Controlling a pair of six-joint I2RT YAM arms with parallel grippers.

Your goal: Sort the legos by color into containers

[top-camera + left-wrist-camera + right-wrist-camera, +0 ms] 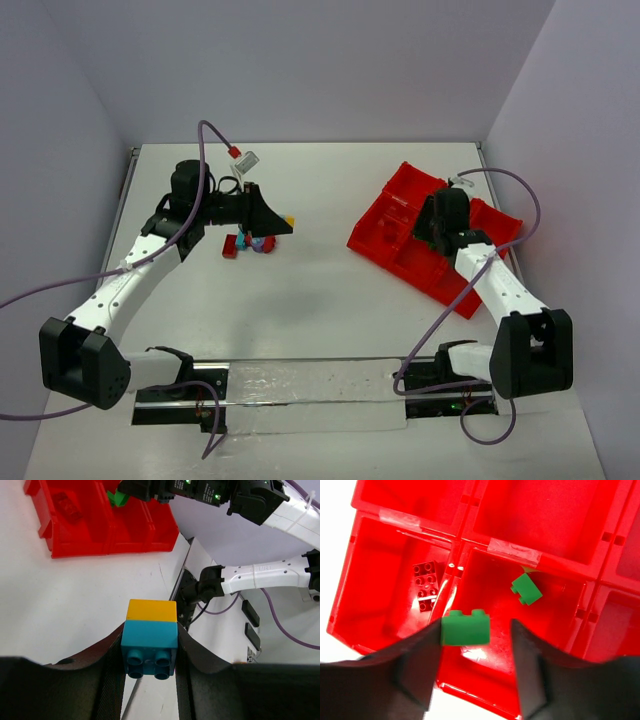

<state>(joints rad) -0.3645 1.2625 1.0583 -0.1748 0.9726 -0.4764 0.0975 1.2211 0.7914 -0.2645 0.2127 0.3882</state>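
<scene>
My left gripper (150, 652) is shut on a teal-blue lego (150, 640) with a yellow lego (151, 610) stuck to its far side, held above the table. In the top view that gripper (284, 227) is just right of a small pile of red, blue and purple legos (250, 244). My right gripper (476, 640) hangs over the red tray (455, 535) of containers, jaws apart. A green lego (466, 627) rests against its left finger, with a gap to the right finger. Another green lego (526, 589) lies in the compartment below. A red lego (426, 585) lies in the compartment to its left.
The red tray (400, 190) sits tilted at the right of the white table, with the right arm (490, 280) reaching over its near corner. A strip of clear plastic (310, 395) lies between the arm bases. Walls close the table at the back and on both sides.
</scene>
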